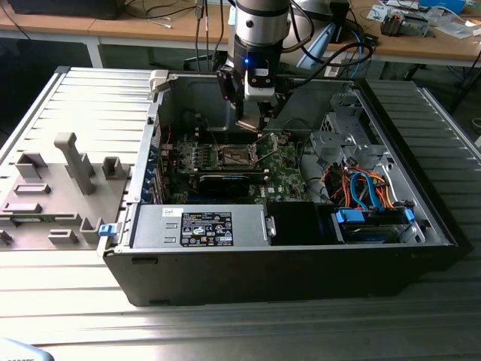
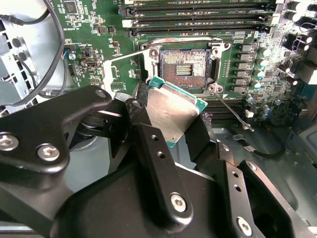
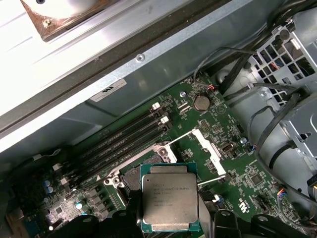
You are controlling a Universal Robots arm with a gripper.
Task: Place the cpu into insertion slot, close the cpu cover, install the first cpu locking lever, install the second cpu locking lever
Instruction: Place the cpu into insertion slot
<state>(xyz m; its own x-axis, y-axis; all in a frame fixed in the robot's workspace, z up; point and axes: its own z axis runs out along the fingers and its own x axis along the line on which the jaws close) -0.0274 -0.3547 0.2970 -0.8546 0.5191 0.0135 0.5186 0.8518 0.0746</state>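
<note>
In both wrist views my gripper (image 2: pixel 174 130) (image 3: pixel 168 220) is shut on the cpu (image 2: pixel 171 116) (image 3: pixel 167 201), a flat square chip with a silvery top and a green edge. I hold it tilted just above the green motherboard (image 2: pixel 99 15). The insertion slot (image 2: pixel 185 69) lies open beside the chip, its dark centre bare. The cpu cover (image 3: pixel 210 148) is swung open, away from the slot. A thin wire locking lever (image 2: pixel 233 111) sticks out past the socket corner. In the exterior view the gripper (image 1: pixel 254 124) hangs inside the open computer case over the slot (image 1: pixel 231 156).
Long black memory slots (image 2: pixel 198 10) run beside the socket. A drive cage with orange and blue cables (image 1: pixel 361 188) fills the case towards the exterior view's right. A power supply (image 1: pixel 203 226) sits along the case front. A grey fixture (image 1: pixel 68 173) lies outside the case.
</note>
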